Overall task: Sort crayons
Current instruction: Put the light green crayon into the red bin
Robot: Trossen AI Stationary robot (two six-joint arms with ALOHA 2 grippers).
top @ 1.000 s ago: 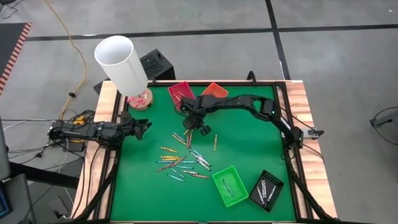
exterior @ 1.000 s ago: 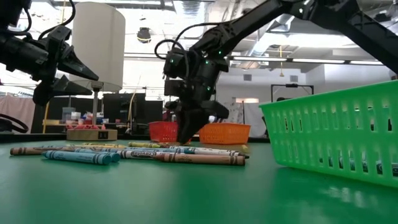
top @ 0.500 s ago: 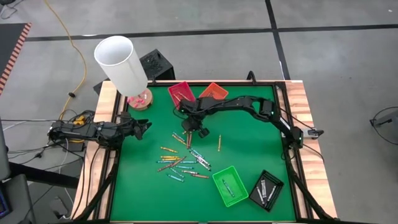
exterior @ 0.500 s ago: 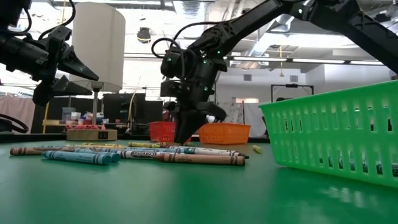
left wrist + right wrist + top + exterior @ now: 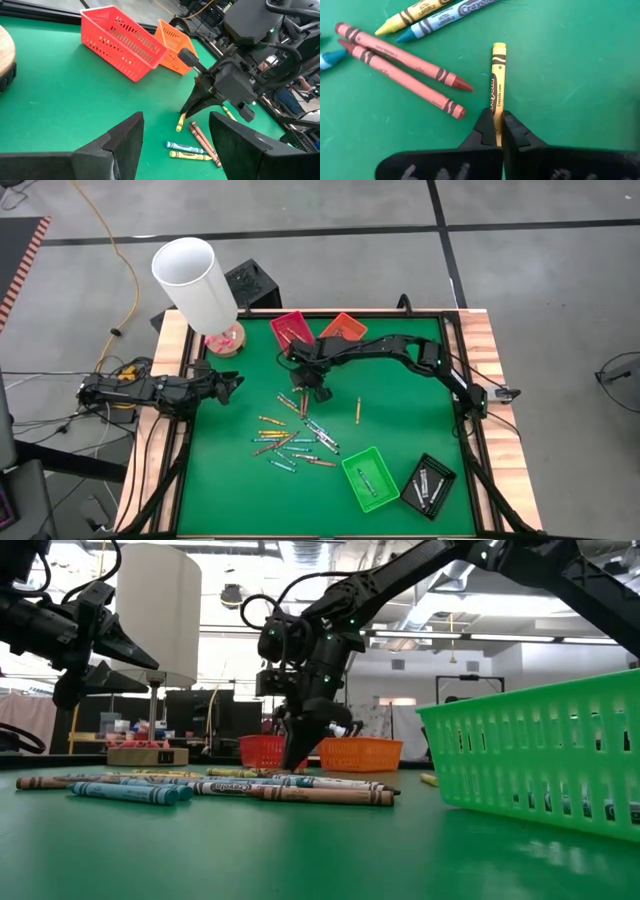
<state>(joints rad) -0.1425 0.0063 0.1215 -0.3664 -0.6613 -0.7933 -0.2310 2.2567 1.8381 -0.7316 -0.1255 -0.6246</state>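
1. Clearly, in the high view the sorting is only partly done: a few crayons already lie in the green tray [image 5: 368,477], the black tray [image 5: 429,485] and the red tray [image 5: 291,331], while most of the crayons [image 5: 292,438] lie loose on the green table [image 5: 400,415], on the near side of the right gripper [image 5: 319,393]. One stray crayon [image 5: 358,409] lies apart, off toward the right arm's base. The left gripper [image 5: 236,383] waits at the table's left edge, well apart from the pile.

2. In the low view the right gripper [image 5: 292,762] points down with its tip at the mat, just behind the loose row. Its fingers look pressed together.

3. In the left wrist view the left gripper's own fingers [image 5: 125,141] stand spread with nothing between them. Farther off, the right gripper [image 5: 186,108] meets one end of a yellow crayon [image 5: 180,122] lying flat.

4. In the right wrist view the fingertips [image 5: 484,129] are pinching the near end of the yellow crayon [image 5: 497,85], which runs straight ahead of them. Two red-brown crayons [image 5: 402,67] lie just beside it, untouched.
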